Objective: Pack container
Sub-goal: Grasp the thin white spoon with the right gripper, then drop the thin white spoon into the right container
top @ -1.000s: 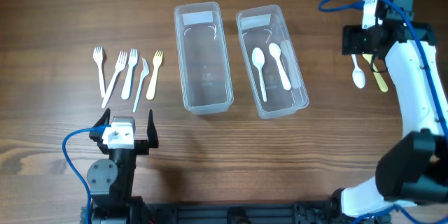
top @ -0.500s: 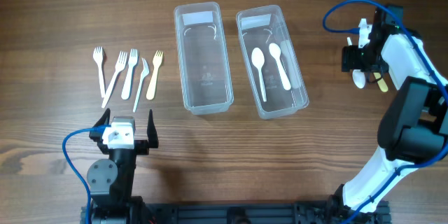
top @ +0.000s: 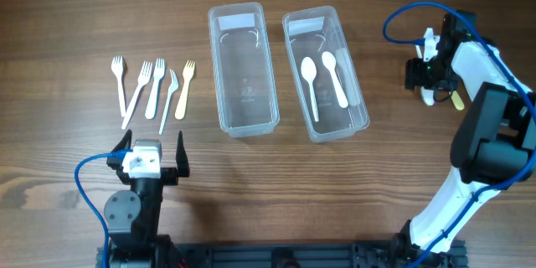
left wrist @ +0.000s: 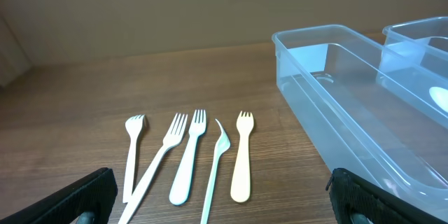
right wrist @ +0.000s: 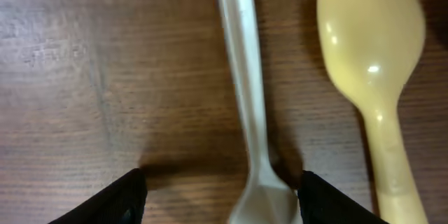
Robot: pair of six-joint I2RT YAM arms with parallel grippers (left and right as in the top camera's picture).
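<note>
Two clear containers stand mid-table: the left one (top: 243, 67) is empty, the right one (top: 325, 71) holds two white spoons (top: 322, 79). My right gripper (top: 429, 74) is open, low over a white spoon (right wrist: 246, 98) that lies between its fingers on the table, beside a yellow spoon (right wrist: 374, 56). Several forks (top: 155, 88), white and one yellow, lie at the left; they also show in the left wrist view (left wrist: 189, 157). My left gripper (top: 151, 155) is open and empty, near the front edge, in front of the forks.
The left container's wall (left wrist: 329, 105) fills the right of the left wrist view. The right arm's blue cable (top: 402, 8) loops above the spoons.
My right gripper has come down onto the white spoon at the right, its fingers now straddling it. The left arm has not moved.
</note>
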